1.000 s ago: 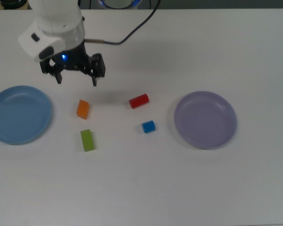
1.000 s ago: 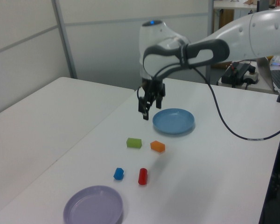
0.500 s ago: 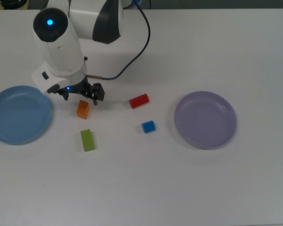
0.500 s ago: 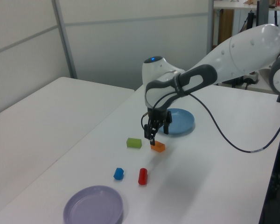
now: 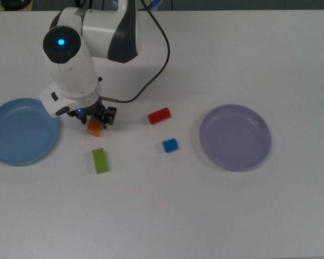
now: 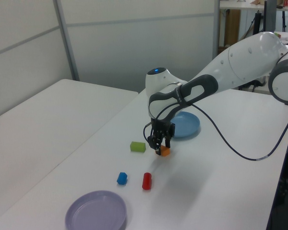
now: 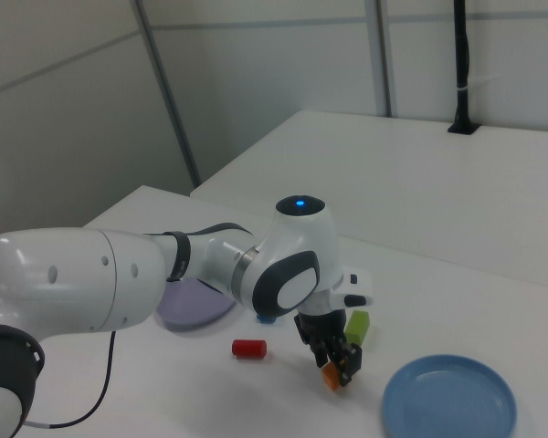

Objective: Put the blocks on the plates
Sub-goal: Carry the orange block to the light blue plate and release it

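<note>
Moved since a second ago: my end effector (image 5: 93,122) has come down from above the table (image 5: 205,216) and toward the orange block (image 5: 94,128); half a second ago it hung just over the block, now it is down around it
End effector state: my fingers straddle the orange block, one on each side in the left view; I cannot tell whether they press on it yet, so I call them closing in, not a sure hold
Orange block: low at the table surface, under my wrist; only its lower end shows in the top view; in the right view (image 7: 332,376) it peeks out below my fingers
Key relation: light blue plate (image 5: 21,131) lies to the top view's left of my end effector, near, and is the nearer plate by far; lavender plate (image 5: 235,137) is well apart to the top view's right
Coming move, as I judge it: finish the squeeze, lift, carry toward the top view's left
Other blocks: green block (image 5: 100,161) just below me in the top view; red block (image 5: 159,115) and blue block (image 5: 170,145) lie toward the lavender plate
Progress: both plates bare, no block placed yet
</note>
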You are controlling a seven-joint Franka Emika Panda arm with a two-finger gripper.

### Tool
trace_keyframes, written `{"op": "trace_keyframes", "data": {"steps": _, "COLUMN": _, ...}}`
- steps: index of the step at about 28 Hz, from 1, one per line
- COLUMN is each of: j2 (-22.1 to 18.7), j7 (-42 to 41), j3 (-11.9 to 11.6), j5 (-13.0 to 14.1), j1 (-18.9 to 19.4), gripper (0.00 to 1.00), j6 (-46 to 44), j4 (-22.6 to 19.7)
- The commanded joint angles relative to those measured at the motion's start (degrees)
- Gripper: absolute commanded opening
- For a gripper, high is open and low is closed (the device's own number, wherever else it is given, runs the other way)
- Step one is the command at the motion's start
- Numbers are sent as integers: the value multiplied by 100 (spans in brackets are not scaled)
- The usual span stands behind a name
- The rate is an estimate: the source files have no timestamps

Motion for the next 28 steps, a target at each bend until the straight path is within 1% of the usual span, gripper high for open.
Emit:
{"op": "trace_keyframes", "data": {"steps": 1, "j2": -55, "j7": 32, "j3": -12, "j5": -31, "j1": 6, "gripper": 0, "j6": 85, "j4": -44}}
{"op": "trace_keyframes", "data": {"steps": 8, "j2": -99, "j7": -3, "j3": -21, "j5": -31, "j1": 6, "gripper": 0, "j6": 41, "j4": -26}}
{"op": "trace_keyframes", "data": {"steps": 12, "j2": -380, "j7": -257, "j3": -91, "j5": -31, "j1": -99, "gripper": 0, "j6": -283, "j4": 281}}
{"op": "trace_keyframes", "data": {"steps": 13, "j2": -415, "j7": -380, "j3": -126, "j5": -5, "j1": -143, "gripper": 0, "j6": -528, "j4": 534}}
{"op": "trace_keyframes", "data": {"steps": 16, "j2": -416, "j7": -512, "j3": -240, "j5": 22, "j1": -257, "gripper": 0, "j6": -750, "j4": 931}}
{"op": "trace_keyframes", "data": {"steps": 18, "j2": -407, "j7": -539, "j3": -337, "j5": 31, "j1": -284, "gripper": 0, "j6": -742, "j4": 1081}}
{"op": "trace_keyframes", "data": {"steps": 19, "j2": -381, "j7": -548, "j3": -442, "j5": 4, "j1": -293, "gripper": 0, "j6": -681, "j4": 1116}}
{"op": "trace_keyframes", "data": {"steps": 23, "j2": -249, "j7": -557, "j3": -662, "j5": -66, "j1": -310, "gripper": 0, "j6": -453, "j4": 1125}}
{"op": "trace_keyframes", "data": {"steps": 24, "j2": -127, "j7": -539, "j3": -750, "j5": -118, "j1": -310, "gripper": 0, "j6": -217, "j4": 1117}}
{"op": "trace_keyframes", "data": {"steps": 28, "j2": 111, "j7": -442, "j3": -803, "j5": -224, "j1": -328, "gripper": 0, "j6": 233, "j4": 1090}}
